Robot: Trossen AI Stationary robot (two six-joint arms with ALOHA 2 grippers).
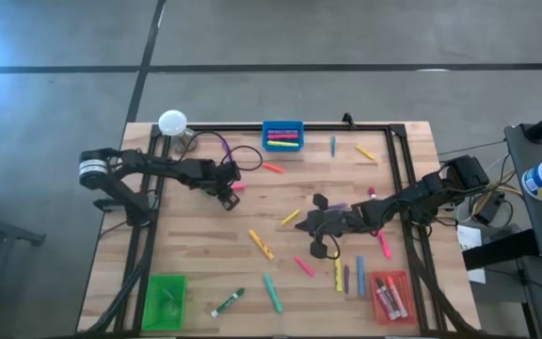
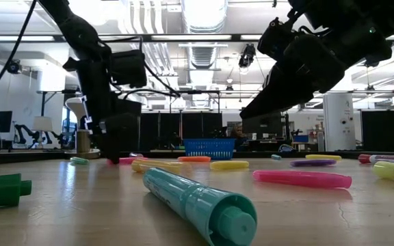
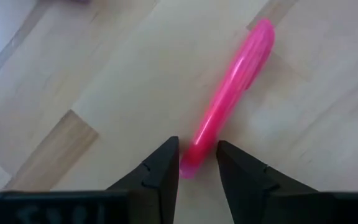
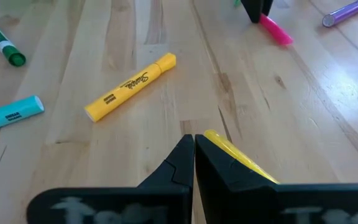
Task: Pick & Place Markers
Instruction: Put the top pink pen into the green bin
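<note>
At the table's near edge stand a green tray (image 1: 167,299) at the left corner and a red tray (image 1: 390,296) at the right, the red one holding markers. Between them smooth plastic markers lie loose on the pale wood-plank table (image 1: 196,226), among them a teal marker (image 1: 272,294) and a yellow marker (image 1: 261,244).

Past these, the right arm reaches in from the right edge, stretched low toward the table's middle. The right gripper (image 4: 194,142) has its dark, wedge-shaped fingers pressed together with nothing between them; a second yellow marker (image 4: 238,158) lies just beside one finger.

Farther back on the left, the left arm bends in from the left edge with its wrist angled down. The left gripper (image 3: 197,163) is parted narrowly, its fingertips straddling the end of a glossy pink marker (image 3: 232,93) that lies flat on the wood; whether they touch it I cannot tell.

At the far edge stands a blue tray (image 1: 282,135) holding several markers.
</note>
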